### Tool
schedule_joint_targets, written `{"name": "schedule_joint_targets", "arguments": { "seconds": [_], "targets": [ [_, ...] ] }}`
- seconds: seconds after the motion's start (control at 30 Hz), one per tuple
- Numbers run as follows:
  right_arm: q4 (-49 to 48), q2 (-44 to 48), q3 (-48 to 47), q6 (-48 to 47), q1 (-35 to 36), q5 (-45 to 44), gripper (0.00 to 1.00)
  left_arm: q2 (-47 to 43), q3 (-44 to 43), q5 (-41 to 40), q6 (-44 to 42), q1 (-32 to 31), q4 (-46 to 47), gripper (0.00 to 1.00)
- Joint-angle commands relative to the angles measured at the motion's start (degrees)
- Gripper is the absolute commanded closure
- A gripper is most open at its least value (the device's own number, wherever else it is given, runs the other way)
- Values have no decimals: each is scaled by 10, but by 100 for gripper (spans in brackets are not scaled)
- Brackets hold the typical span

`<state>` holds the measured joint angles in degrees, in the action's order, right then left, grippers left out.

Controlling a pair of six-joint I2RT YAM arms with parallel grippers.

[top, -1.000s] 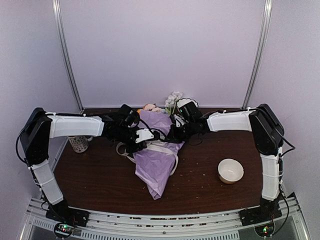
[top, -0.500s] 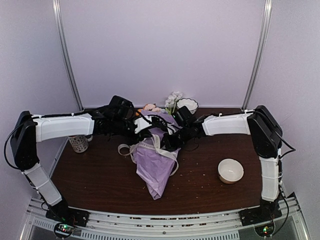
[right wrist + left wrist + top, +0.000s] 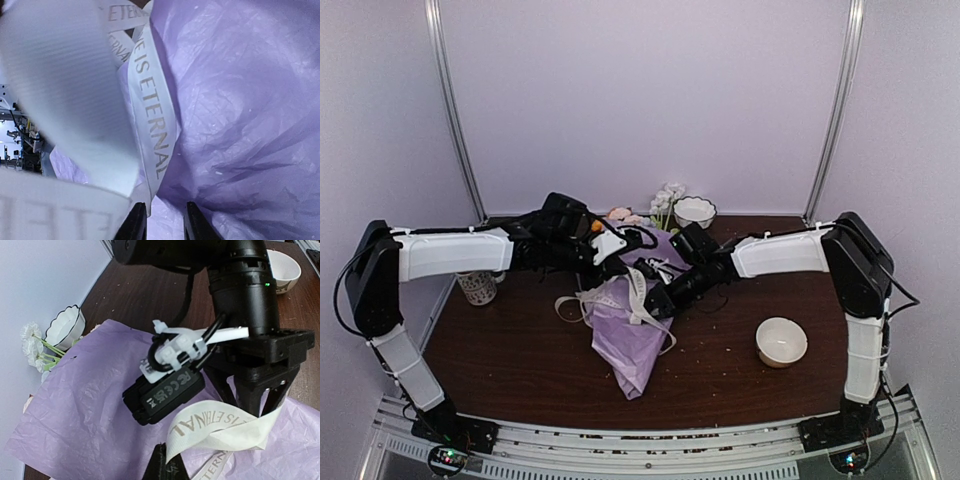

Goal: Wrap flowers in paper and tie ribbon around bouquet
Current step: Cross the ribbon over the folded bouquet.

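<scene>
On the table (image 3: 510,350): the bouquet (image 3: 632,345) lies mid-board, its narrow tip toward the arm bases and the flowers (image 3: 666,198) poking out at the far end.
paper (image 3: 85,405): a thin, crinkled lilac sheet. I judge it light and easy to tear or crush, so I would not pinch it hard.
ribbon (image 3: 215,427): flat cream fabric with printed lettering, floppy, looped across the cone. It is probably slick, so I would hold it flat across its width near a free end.
left gripper (image 3: 165,466): closed, pinching the ribbon just above the paper.
right gripper (image 3: 162,220): jaws a little apart close over the paper, with the ribbon draped beside them. I see nothing between them.
flowers, handling: thin green stems and soft blooms, likely springy inside the wrap.
</scene>
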<state>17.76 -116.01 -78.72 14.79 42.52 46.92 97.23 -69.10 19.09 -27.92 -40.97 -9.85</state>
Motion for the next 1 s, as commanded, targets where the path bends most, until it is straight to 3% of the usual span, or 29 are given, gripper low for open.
{"name": "schedule_joint_targets", "arguments": {
  "seconds": [0.0,0.13,0.3,0.63,0.83,0.97],
  "targets": [
    [23,36,2,-43,2,39,70,15,-10,3,15,6,37,100],
    [44,47,4,-58,-2,16,66,31,-14,3,34,14,49,100],
    [-7,67,34,-13,-29,-13,60,43,-17,9,40,18,61,100],
    [-68,71,40,66,-50,-86,62,126,-54,27,90,37,91,100],
    [-121,141,108,122,-48,-164,65,155,-61,20,104,41,90,100],
    [-183,188,168,125,-25,-167,62,155,-51,25,112,42,96,100]
  ]
}}
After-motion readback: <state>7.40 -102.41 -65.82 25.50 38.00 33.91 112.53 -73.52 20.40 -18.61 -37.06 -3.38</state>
